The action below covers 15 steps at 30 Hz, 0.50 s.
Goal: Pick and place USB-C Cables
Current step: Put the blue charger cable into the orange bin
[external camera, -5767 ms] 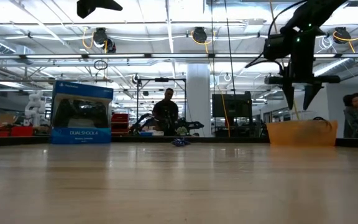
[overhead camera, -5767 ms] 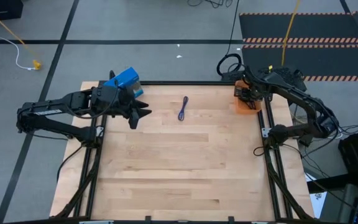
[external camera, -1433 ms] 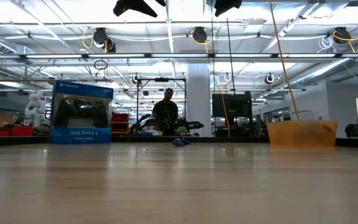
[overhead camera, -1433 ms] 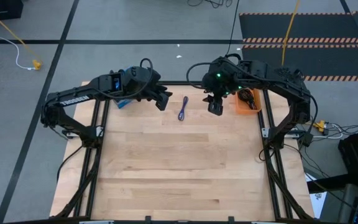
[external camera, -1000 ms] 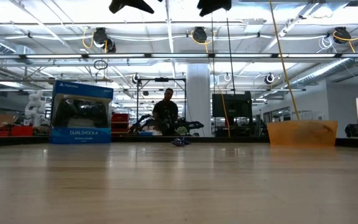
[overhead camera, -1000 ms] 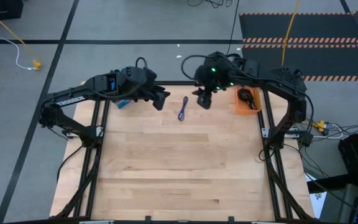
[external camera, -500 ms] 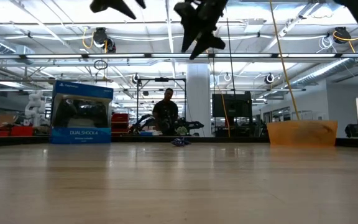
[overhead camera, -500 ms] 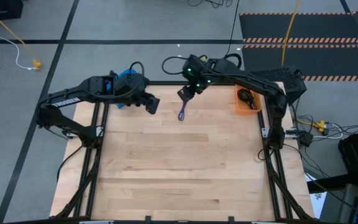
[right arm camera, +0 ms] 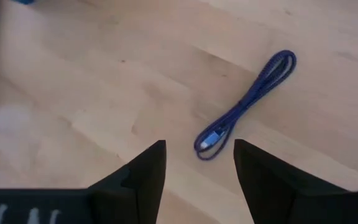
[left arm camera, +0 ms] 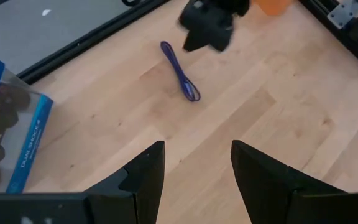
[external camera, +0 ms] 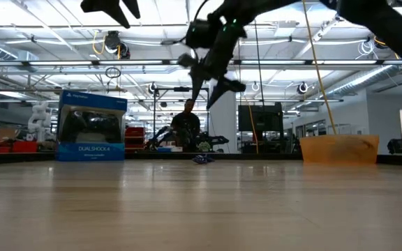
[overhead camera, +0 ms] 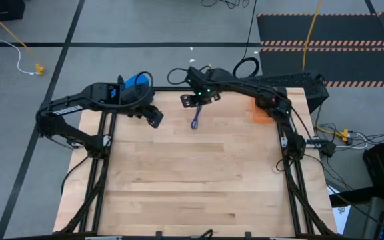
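The purple-blue USB-C cable (overhead camera: 197, 116) lies flat as a narrow folded bundle on the wooden table near its far edge, also seen in the left wrist view (left arm camera: 180, 70), the right wrist view (right arm camera: 247, 102) and the low view (external camera: 202, 159). My right gripper (overhead camera: 193, 101) (right arm camera: 199, 144) hovers open above the cable's far end, clear of it (external camera: 211, 82). My left gripper (overhead camera: 155, 118) (left arm camera: 197, 146) is open, in the air to the cable's left. The black cables in the bin do not show; the right arm covers much of the orange bin (overhead camera: 264, 112).
A blue DualShock 4 box (overhead camera: 135, 81) (external camera: 91, 126) stands at the far left corner, behind the left arm. The orange bin (external camera: 338, 148) sits at the far right edge. Bare wood fills the table's middle and near half (overhead camera: 192, 180). A person shows far behind the table (external camera: 187, 125).
My right gripper has swung along the far edge toward the table's left, from beside the orange bin to over the purple-blue cable, and has come down into the low view. My left gripper has drawn back toward the left and near side. The cable has not moved.
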{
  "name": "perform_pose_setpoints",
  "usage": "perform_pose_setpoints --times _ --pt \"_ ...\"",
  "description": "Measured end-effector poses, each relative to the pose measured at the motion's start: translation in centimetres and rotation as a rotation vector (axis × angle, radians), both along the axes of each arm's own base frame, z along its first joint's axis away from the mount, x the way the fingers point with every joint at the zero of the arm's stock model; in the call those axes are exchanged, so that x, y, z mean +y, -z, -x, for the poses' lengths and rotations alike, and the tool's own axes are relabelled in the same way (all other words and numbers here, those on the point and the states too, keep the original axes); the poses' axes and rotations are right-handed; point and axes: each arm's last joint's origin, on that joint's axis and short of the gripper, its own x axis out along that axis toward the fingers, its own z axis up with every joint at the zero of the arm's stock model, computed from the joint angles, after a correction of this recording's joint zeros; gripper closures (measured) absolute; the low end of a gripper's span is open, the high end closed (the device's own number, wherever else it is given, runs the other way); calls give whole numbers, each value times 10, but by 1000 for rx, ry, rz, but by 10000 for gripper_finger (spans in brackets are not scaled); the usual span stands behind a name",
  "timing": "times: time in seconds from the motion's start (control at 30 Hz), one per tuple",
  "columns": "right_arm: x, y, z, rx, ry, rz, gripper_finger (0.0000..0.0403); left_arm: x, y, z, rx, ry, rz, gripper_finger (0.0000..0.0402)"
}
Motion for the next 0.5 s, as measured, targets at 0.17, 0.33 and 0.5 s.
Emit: perform_pose_setpoints --times 0.17,0.33,0.5 --pt "-11 34 -7 75 59 -52 202 0 0 -1 -3 1 -1 215" --pt "-20 62 -17 84 127 -107 195 0 0 -1 1 11 -8 215" --pt "-23 82 -22 109 157 -126 196 0 0 -1 7 31 -22 215"
